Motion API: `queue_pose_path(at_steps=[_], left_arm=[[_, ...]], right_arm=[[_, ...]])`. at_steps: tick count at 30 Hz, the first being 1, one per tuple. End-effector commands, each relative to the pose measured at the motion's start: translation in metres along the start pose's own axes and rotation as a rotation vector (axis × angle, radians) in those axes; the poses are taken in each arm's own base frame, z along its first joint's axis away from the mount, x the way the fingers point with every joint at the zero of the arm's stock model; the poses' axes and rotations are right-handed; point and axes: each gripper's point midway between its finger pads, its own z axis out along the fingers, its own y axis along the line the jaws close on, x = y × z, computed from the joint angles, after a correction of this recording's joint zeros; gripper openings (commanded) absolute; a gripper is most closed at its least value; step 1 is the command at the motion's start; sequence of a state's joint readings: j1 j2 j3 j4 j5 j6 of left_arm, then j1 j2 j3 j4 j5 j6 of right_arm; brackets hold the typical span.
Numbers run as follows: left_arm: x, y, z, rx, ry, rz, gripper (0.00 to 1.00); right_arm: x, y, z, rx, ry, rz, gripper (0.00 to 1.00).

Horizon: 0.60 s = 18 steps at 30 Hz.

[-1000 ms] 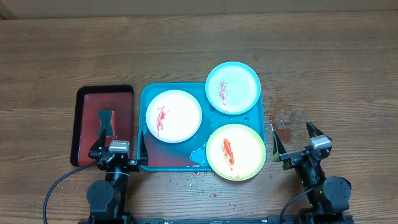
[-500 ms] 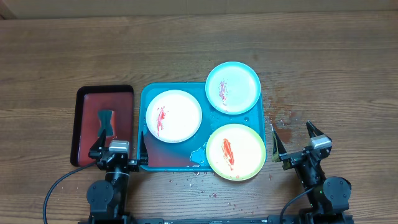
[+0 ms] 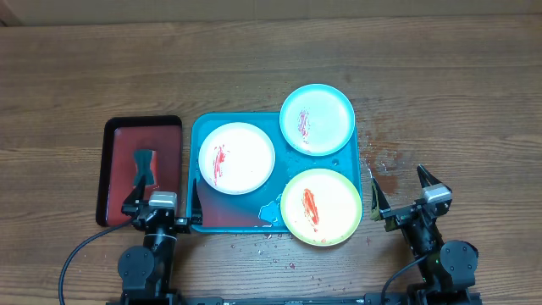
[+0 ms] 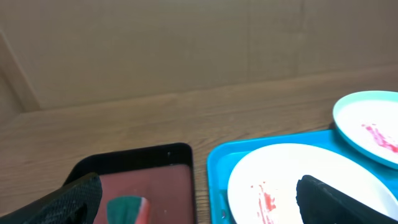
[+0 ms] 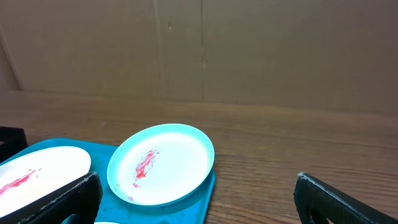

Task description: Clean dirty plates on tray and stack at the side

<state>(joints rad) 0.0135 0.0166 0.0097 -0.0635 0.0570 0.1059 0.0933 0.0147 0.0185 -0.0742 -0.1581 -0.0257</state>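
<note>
The turquoise tray holds three sauce-smeared plates: the white plate at the left, the light blue plate at the back right overhanging the rim, and the yellow-green plate at the front right. My left gripper is open and empty at the tray's front left corner. My right gripper is open and empty, right of the yellow-green plate. The left wrist view shows the white plate and the blue plate. The right wrist view shows the blue plate and the white plate's edge.
A dark-red tray with a black rim lies left of the turquoise tray and holds a green-and-red bow-shaped sponge. A small wet scrap lies on the turquoise tray's front. Crumbs and red spots dot the wooden table.
</note>
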Motion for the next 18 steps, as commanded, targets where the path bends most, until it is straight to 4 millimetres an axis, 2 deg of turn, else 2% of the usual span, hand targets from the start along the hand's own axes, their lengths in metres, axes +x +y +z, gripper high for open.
queue_pose_path(at_steps=[1,8,14,18], left_arm=[[-0.011,-0.011,-0.002,0.069,-0.035,-0.043,1.00],[-0.055,-0.008,-0.015,0.071,-0.086,-0.080,1.00],[-0.100,-0.004,-0.028,0.072,-0.066,-0.080,1.00],[-0.130,-0.001,-0.029,0.074,-0.028,-0.080,1.00]], right_arm=[[-0.007,0.009,-0.001,-0.045,-0.022,-0.006,1.00],[-0.043,0.014,-0.010,-0.061,-0.076,-0.017,1.00],[-0.078,0.017,-0.019,-0.063,-0.082,0.006,1.00],[-0.103,0.024,-0.021,-0.096,-0.067,0.009,1.00]])
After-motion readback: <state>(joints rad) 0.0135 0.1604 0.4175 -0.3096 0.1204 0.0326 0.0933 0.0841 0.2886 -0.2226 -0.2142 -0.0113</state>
